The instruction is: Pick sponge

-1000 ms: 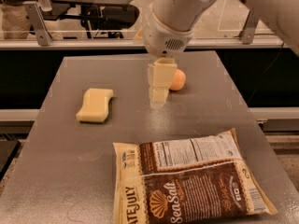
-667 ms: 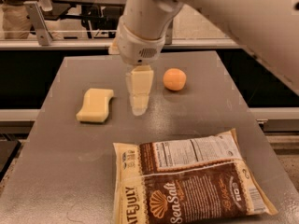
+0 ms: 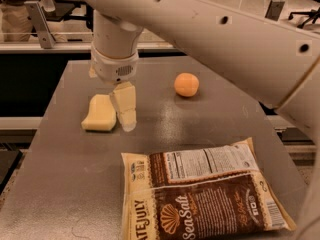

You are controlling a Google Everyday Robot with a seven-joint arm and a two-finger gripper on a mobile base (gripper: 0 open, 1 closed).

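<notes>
- The sponge (image 3: 99, 113) lies flat on the left part of the table (image 3: 60, 184). It has not moved from its place since the earlier pictures, and nothing holds it yet.
- The gripper (image 3: 126, 122) now hangs just at the right edge of the sponge, pointing down, with its tip still well above the table surface. From this view I cannot say if it already touches the sponge.
- One second ago the gripper was in front of the orange ball (image 3: 186, 84). A little later it was between the ball and the sponge. Now it has arrived beside the sponge, so it has travelled to the left in steps.
- For the task, I judge that the approach is almost finished. The gripper is still beside the sponge and not over it, so it probably needs a small shift more to the left and a move down before it can close around it.
- Whether the gripper is wide or narrow, I cannot tell from this side view.
- The orange ball is now free of the gripper and well apart from it, and it stays at the same spot.
- The snack bag (image 3: 205, 194) at the near side of the table has not moved either.
- The arm (image 3: 225, 29) now crosses the upper part of the view.
</notes>
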